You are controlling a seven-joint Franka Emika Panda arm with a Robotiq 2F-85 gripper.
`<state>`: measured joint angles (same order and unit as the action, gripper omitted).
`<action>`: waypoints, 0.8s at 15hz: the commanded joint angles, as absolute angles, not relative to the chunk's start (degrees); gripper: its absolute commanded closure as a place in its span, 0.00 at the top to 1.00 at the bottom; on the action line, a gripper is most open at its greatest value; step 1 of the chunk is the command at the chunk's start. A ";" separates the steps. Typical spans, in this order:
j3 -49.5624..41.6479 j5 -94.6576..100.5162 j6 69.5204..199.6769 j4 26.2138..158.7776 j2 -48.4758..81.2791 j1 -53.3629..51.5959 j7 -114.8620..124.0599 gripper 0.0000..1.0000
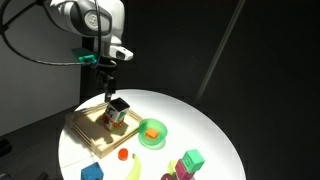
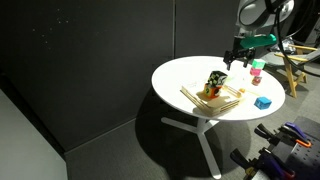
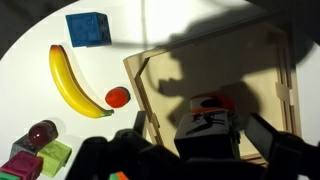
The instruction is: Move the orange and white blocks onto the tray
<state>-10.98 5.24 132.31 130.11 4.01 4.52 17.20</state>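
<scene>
Shadow covers the white block (image 3: 210, 135) under the gripper (image 1: 111, 93), but jaws are open, not clamping it. Orange block (image 3: 208, 103) sits half-hidden on the tray (image 3: 178, 68).

tray (image 3: 215, 60): right side inside wrist view, near rim hidden behind gripper (image 3: 212, 150)
orange block (image 3: 208, 102): only a sliver shows above white block (image 3: 210, 132)
gripper jaws: apart, fully open
blue block (image 1: 92, 172): bottom cut by frame edge
white block (image 2: 214, 80) in an exterior view: large enough to tell from orange block
</scene>
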 commanded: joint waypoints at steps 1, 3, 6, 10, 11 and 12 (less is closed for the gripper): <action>-10.01 5.82 132.77 136.58 -4.11 5.90 9.90 1.00; -9.98 5.67 131.56 138.75 -7.81 6.22 5.73 1.00; -9.85 5.46 130.11 141.59 -12.75 6.48 0.28 1.00; -9.49 5.25 125.97 144.08 -18.38 6.25 -4.59 1.00; -9.16 5.65 124.27 144.29 -19.54 6.31 -4.66 1.00; -8.79 6.03 123.31 144.68 -20.55 6.43 -4.22 1.00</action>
<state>-10.04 5.24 126.52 142.68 -15.94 5.55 -2.86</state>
